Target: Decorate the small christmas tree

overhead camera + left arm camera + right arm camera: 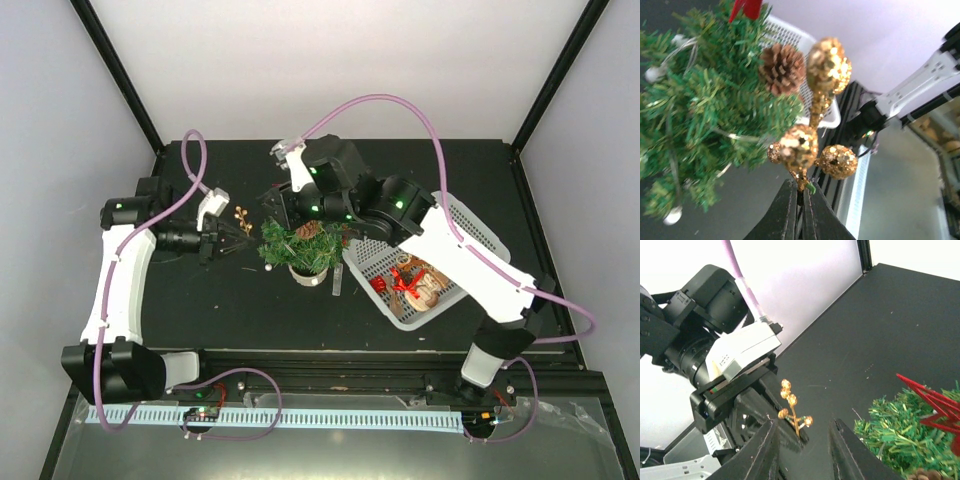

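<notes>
Pinching the thin stem of a gold berry sprig (812, 145), the left claw (801, 194) is closed tight on it, just left of the small christmas tree (300, 246). The tree stands beside the white basket (478, 232). It would be best to slide the stem, not the berries, deep between the branches near the pine cone (782, 68). A slow push should keep the light tree from tipping. The right claw (803, 428), jaws parted and empty, hangs close to the tree's red star (932, 407).

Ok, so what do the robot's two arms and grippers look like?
Both the left arm and right arm have white link shells with black joints showing small green lights. A lilac cable loops along each. The left gripper and right gripper have black tapered fingers; a white block sits behind the left one.
</notes>
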### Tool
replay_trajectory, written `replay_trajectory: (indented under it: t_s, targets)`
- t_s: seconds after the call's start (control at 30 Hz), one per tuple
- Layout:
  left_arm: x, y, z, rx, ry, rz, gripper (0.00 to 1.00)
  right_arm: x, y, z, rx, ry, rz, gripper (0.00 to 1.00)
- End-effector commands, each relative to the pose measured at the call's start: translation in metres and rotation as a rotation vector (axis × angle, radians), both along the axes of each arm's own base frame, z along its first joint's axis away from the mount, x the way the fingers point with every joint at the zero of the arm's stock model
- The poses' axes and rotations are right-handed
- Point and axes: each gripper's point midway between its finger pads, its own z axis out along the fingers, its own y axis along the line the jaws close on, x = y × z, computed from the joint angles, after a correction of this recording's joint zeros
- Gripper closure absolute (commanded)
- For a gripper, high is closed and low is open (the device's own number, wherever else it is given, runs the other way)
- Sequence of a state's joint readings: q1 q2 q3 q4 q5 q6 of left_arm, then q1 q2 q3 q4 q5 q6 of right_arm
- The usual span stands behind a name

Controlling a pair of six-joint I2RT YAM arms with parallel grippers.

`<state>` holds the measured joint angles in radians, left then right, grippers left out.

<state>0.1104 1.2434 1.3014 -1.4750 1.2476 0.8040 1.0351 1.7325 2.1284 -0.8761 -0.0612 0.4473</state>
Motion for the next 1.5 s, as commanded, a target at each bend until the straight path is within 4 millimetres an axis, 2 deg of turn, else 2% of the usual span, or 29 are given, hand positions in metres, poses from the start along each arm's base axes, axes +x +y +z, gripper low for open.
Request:
replay_trajectory:
  t_s: [0.0, 0.13, 0.27, 0.4, 0.6, 0.67, 0.8, 0.9, 1.1, 1.2, 1.3, 1.47]
  targets:
    - [0.002, 0.017, -0.009, 0.224, -0.056, 0.016, 0.98, -0.002, -0.02, 0.014, 0.034, -0.04, -0.038, 0.7]
    - [0.015, 0.04, -0.01, 0.429, -0.105, 0.071, 0.98, -0.005, -0.046, 0.015, 0.042, -0.035, -0.11, 0.69]
    - [0.025, 0.065, -0.011, 0.621, -0.176, 0.106, 0.99, -0.01, -0.08, 0.014, 0.085, 0.0, -0.224, 0.69]
    - [0.039, 0.093, -0.031, 0.801, -0.138, 0.114, 0.99, -0.018, -0.117, 0.013, 0.129, 0.066, -0.338, 0.69]
    - [0.05, 0.114, -0.045, 0.934, -0.102, 0.108, 0.98, -0.037, -0.156, 0.014, 0.131, 0.104, -0.383, 0.69]
    - [0.051, 0.113, -0.045, 0.952, -0.097, 0.107, 0.98, -0.043, -0.163, 0.017, 0.126, 0.099, -0.369, 0.69]
    - [0.05, 0.095, -0.048, 0.98, -0.103, 0.061, 0.98, -0.056, -0.168, 0.012, 0.067, 0.09, -0.3, 0.69]
    - [0.047, 0.086, -0.058, 1.026, -0.101, -0.001, 0.98, -0.066, -0.172, 0.007, 0.005, 0.083, -0.242, 0.7]
    - [0.057, 0.083, -0.078, 1.113, -0.039, -0.051, 0.98, -0.071, -0.188, -0.007, -0.066, 0.079, -0.248, 0.7]
    - [0.061, 0.073, -0.08, 1.077, -0.042, -0.082, 0.98, -0.064, -0.197, -0.004, -0.072, 0.05, -0.304, 0.7]
    - [0.063, 0.063, -0.085, 1.028, -0.028, -0.114, 0.99, -0.055, -0.211, 0.009, -0.09, 0.026, -0.386, 0.7]
    - [0.072, 0.052, -0.094, 0.979, 0.025, -0.133, 0.98, -0.047, -0.225, 0.012, -0.085, 0.0, -0.473, 0.7]
